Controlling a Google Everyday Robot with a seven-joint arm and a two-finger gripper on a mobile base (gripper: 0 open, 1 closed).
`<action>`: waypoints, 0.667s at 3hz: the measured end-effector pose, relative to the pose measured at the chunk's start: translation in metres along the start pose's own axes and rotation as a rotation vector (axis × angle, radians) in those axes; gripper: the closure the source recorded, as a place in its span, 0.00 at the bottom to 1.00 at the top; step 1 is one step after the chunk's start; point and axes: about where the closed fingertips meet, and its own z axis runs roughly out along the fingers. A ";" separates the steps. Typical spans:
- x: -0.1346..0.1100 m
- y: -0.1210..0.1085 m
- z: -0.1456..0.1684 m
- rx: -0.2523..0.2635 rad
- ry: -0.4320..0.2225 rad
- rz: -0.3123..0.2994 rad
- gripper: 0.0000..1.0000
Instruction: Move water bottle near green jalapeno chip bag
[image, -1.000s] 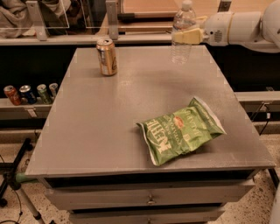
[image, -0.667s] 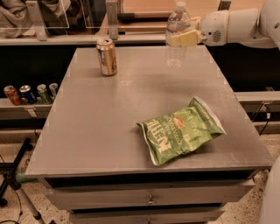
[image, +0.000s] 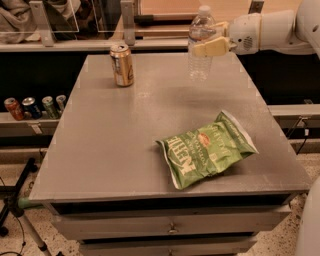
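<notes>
The water bottle (image: 201, 42) is clear and ribbed with a white cap. It hangs upright a little above the far right part of the grey table (image: 120, 145). My gripper (image: 209, 46) comes in from the right on a white arm and is shut on the water bottle around its middle. The green jalapeno chip bag (image: 206, 148) lies flat at the front right of the table, well in front of the bottle.
A gold drink can (image: 122, 65) stands at the far left-centre of the table. Several cans (image: 33, 106) sit on a low shelf to the left. A railing with posts runs behind the table. Drawers are below the table's front edge.
My gripper has carried the water bottle a little to the left, along the far edge of the table. The bag and can have not moved.
</notes>
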 end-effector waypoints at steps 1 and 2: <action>-0.001 0.005 0.002 -0.016 0.008 -0.004 1.00; -0.001 0.026 0.008 -0.067 0.044 0.001 1.00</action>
